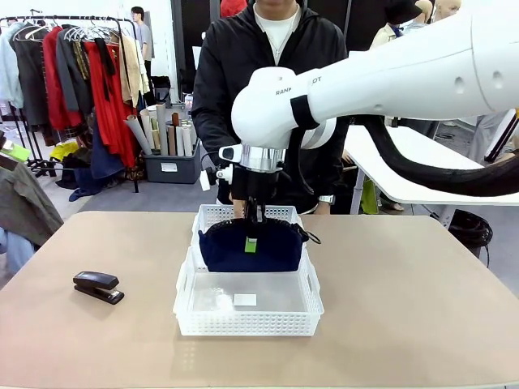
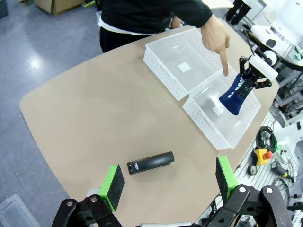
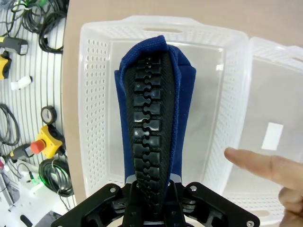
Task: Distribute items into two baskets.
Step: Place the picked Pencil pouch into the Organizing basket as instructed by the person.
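Note:
My right gripper [image 1: 253, 220] is shut on the top edge of the navy pouch [image 1: 251, 250], which hangs over the near white basket [image 1: 243, 322], by the wall it shares with the far basket [image 1: 212, 214]. In the right wrist view the pouch [image 3: 184, 118] with its black zipper hangs from the shut gripper [image 3: 151, 187] over that basket [image 3: 94, 94]. The black stapler [image 1: 99, 286] lies on the table at the left. My left gripper [image 2: 168, 182] hovers open high up, off to the left of the stapler [image 2: 150, 162]. From here the pouch [image 2: 235, 94] dangles in the nearer basket [image 2: 208, 127].
A person in a black jacket stands at the far side. Their hand [image 2: 217, 35] points a finger down at the wall between the two baskets, close to the pouch; the finger [image 3: 251, 161] also shows beside the far basket [image 3: 274, 94]. Bare tabletop [image 1: 405, 275] lies on both sides.

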`<action>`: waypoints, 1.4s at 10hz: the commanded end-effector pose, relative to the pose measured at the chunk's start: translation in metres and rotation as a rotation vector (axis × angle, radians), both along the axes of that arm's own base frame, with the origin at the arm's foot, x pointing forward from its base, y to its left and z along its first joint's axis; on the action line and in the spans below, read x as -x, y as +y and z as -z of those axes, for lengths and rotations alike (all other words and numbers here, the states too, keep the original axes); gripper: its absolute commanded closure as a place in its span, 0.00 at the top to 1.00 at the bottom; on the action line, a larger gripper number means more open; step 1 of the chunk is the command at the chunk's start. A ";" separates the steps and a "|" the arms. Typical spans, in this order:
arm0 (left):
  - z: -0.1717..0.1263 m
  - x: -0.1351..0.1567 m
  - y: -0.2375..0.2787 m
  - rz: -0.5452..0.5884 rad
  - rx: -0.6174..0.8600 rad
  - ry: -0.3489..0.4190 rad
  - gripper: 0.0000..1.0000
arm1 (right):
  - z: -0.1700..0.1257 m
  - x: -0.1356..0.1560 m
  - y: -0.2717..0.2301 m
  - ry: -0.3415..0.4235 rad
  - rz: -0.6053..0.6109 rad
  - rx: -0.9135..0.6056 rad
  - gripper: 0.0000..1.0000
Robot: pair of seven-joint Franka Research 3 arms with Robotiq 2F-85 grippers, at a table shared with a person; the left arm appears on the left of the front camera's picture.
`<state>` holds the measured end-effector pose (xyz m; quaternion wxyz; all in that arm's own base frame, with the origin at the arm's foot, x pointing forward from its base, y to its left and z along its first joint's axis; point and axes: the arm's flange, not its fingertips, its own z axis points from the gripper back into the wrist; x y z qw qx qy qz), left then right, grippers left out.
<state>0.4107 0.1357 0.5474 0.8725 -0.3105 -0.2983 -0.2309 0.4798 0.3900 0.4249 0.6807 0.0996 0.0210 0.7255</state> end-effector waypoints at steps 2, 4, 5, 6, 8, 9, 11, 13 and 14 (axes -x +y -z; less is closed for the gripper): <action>0.000 0.001 -0.002 -0.003 0.003 -0.006 1.00 | 0.020 -0.001 0.012 -0.005 0.015 0.048 0.00; 0.000 0.001 -0.002 -0.003 0.003 -0.006 1.00 | 0.037 -0.001 0.017 -0.007 0.007 0.073 0.00; 0.000 0.001 -0.002 -0.003 0.003 -0.006 1.00 | 0.043 -0.001 0.019 -0.016 -0.003 0.082 0.00; 0.000 0.001 -0.002 -0.003 0.003 -0.006 1.00 | 0.050 -0.001 0.021 -0.025 -0.010 0.093 0.00; 0.000 0.001 -0.002 -0.003 0.003 -0.006 1.00 | 0.067 0.001 0.027 -0.024 -0.016 0.111 0.00; 0.000 0.001 -0.002 -0.003 0.003 -0.006 1.00 | 0.072 0.003 0.027 -0.011 -0.026 0.105 0.00; 0.000 0.001 -0.002 -0.003 0.003 -0.006 1.00 | 0.080 0.006 0.029 0.015 -0.033 0.081 0.00; 0.000 0.001 -0.002 -0.003 0.003 -0.006 1.00 | 0.087 0.009 0.029 0.026 -0.038 0.068 0.00; 0.000 0.001 -0.002 -0.003 0.003 -0.006 1.00 | 0.088 0.008 0.029 0.029 -0.033 0.056 0.00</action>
